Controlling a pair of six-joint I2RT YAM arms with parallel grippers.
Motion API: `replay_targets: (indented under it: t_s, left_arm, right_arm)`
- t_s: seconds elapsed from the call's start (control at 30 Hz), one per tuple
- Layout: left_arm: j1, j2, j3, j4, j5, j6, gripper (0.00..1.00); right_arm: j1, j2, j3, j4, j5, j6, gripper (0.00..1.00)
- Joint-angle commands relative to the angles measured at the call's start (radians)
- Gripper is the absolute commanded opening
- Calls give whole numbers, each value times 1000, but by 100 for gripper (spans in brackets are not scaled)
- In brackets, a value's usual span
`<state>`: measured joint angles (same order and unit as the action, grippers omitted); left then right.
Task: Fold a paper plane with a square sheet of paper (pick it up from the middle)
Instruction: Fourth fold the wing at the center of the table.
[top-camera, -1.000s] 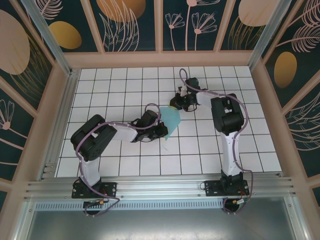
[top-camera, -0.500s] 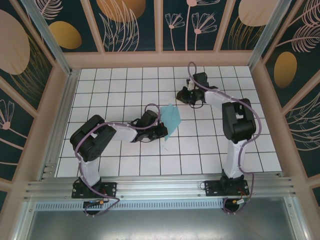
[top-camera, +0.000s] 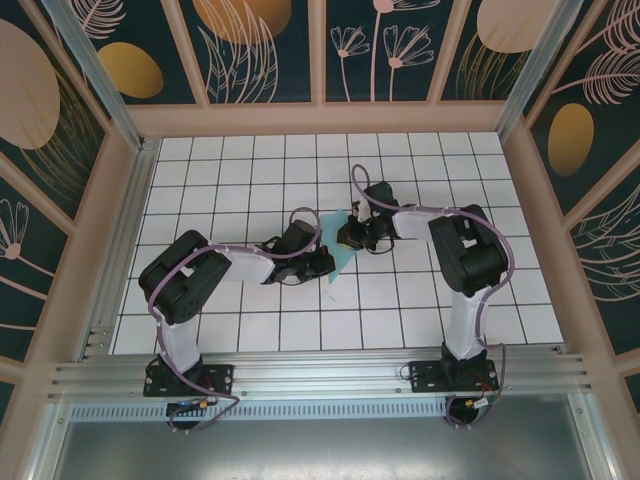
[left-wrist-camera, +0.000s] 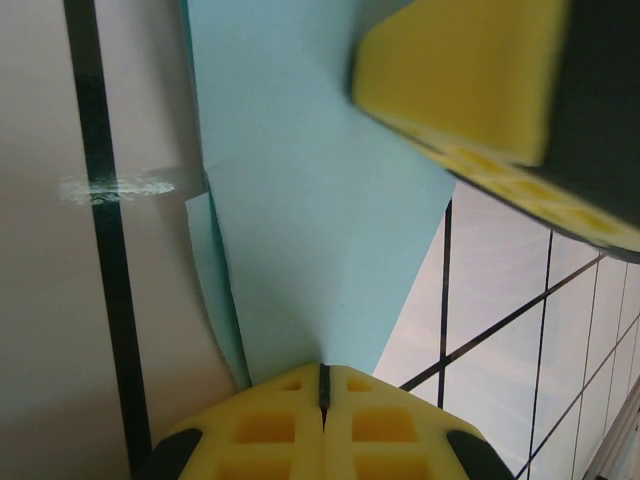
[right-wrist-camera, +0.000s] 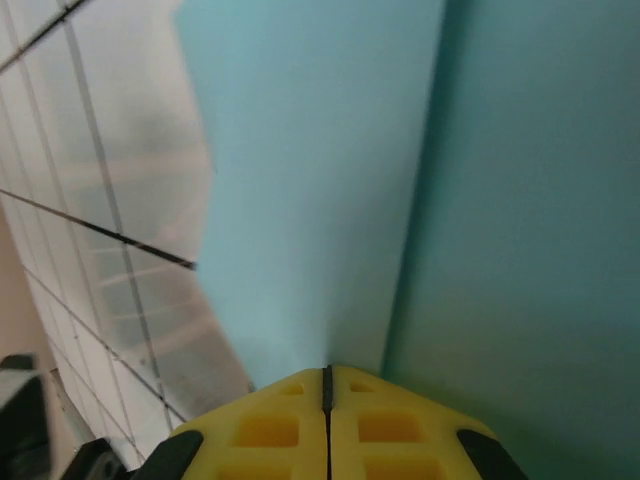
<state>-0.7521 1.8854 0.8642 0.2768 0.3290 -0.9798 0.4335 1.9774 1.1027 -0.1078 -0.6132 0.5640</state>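
Over the middle of the bench (top-camera: 250, 160), my left claw (left-wrist-camera: 322, 375) pinches shut on the part-folded sheet of paper (left-wrist-camera: 320, 220) while my right claw sweeps over it, shut but empty. I'd line the edges up, then press the crease evenly, no tugging.

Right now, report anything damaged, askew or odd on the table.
A whitish scuff breaks a black grid line on the white tiled table, beside the thin light teal-blue paper sheet. The sheet itself shows clean creases, no tears.

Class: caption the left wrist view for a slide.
Left gripper shut on folded teal paper, another yellow finger at upper right.
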Motion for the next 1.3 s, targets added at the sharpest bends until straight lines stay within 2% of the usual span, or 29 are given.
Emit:
replay_targets:
  t_s: [0.0, 0.43, 0.7, 0.93, 1.1, 1.27]
  left_arm:
    - [-13, 44, -40, -221, -10, 30, 0]
    - [-28, -25, -61, -255, 125, 229, 1]
    - [-76, -14, -21, -278, 125, 222, 2]
    - [-97, -35, -72, -304, 114, 217, 1]
    - [-107, -105, -83, -304, 154, 284, 3]
    - [-96, -215, -66, -310, 100, 280, 10]
  right_arm:
    - [-2, 52, 36, 20, -26, 0, 8]
    - [-9, 117, 89, -76, 51, -4, 8]
    - [-4, 120, 92, -92, 78, 0, 8]
    - [-2, 124, 98, -92, 79, 5, 8]
    - [-2, 114, 108, -93, 72, 7, 8]
    - [1, 64, 141, -88, 30, 3, 10]
